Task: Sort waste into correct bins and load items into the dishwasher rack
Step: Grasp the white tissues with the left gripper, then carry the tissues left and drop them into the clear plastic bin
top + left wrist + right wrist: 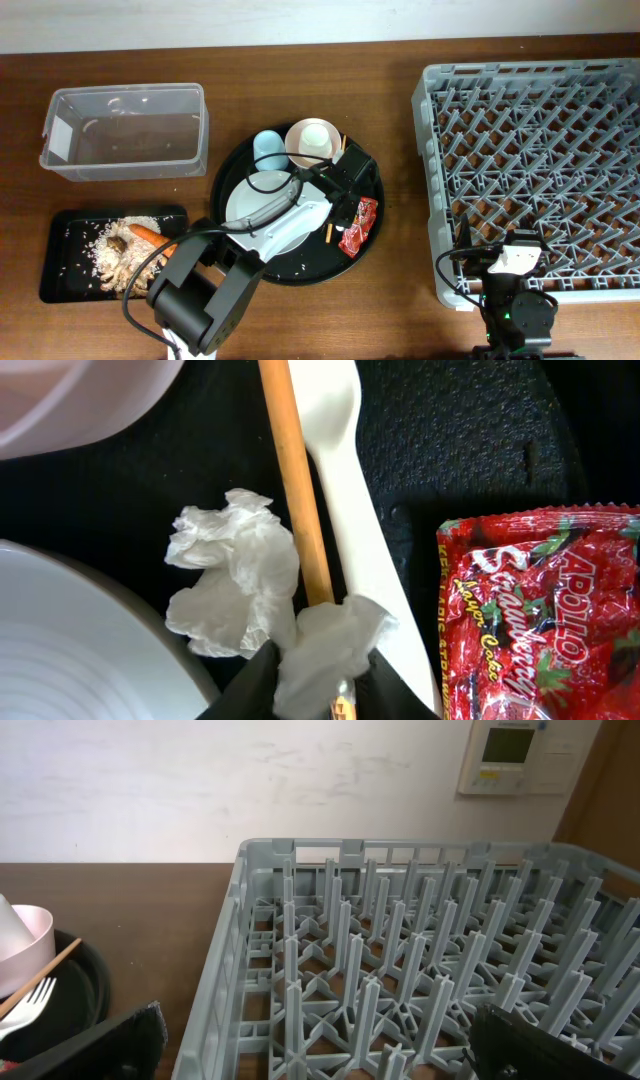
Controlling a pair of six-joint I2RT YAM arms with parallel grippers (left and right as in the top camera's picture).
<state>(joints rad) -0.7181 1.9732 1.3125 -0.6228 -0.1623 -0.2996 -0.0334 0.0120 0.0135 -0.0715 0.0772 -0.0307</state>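
About to pinch a fold of the crumpled white napkin, the left gripper was still closing on the paper. The wad lay on the round black tray, touching a wooden chopstick and the white plastic utensil, the red wrapper just beside. Waste sorting seemed the step in hand — next called for a clean lift off the chopstick toward the clear tub. The right gripper hung apart-jawed and empty by the dishwasher rack.
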